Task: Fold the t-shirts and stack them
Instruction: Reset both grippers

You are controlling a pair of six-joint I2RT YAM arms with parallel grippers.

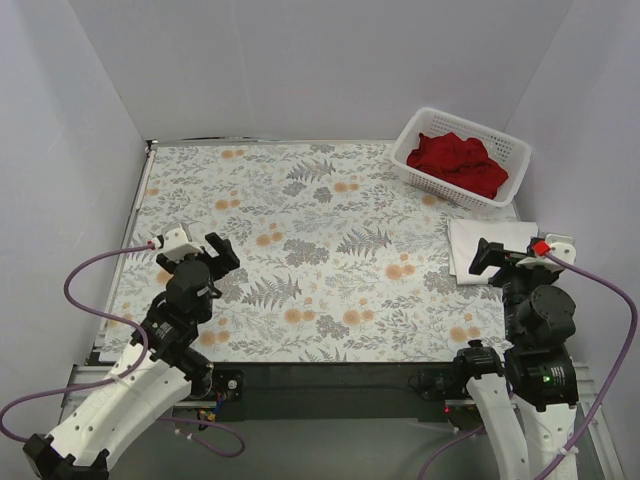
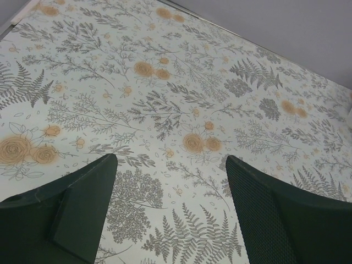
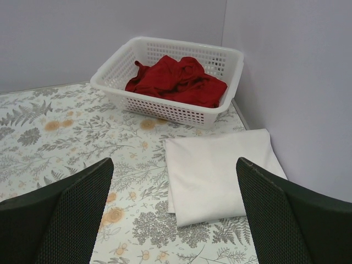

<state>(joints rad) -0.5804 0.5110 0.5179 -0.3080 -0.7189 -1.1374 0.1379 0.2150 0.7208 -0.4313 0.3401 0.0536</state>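
A white t-shirt [image 1: 487, 247] [image 3: 217, 170] lies folded into a flat rectangle at the table's right edge, just in front of the basket. Deep red t-shirts [image 1: 458, 162] [image 3: 177, 80] sit crumpled inside the white lattice basket [image 1: 420, 130] [image 3: 165, 107] at the back right corner. My right gripper [image 1: 490, 262] [image 3: 175, 181] hovers open over the near edge of the white t-shirt, holding nothing. At the left side of the table my left gripper [image 1: 205, 258] [image 2: 171, 170] stands open above bare floral cloth, with nothing between its fingers.
The table is covered by a floral patterned cloth [image 1: 310, 250]. Grey walls close it in on the left, back and right. Purple cables loop beside both arm bases at the near edge.
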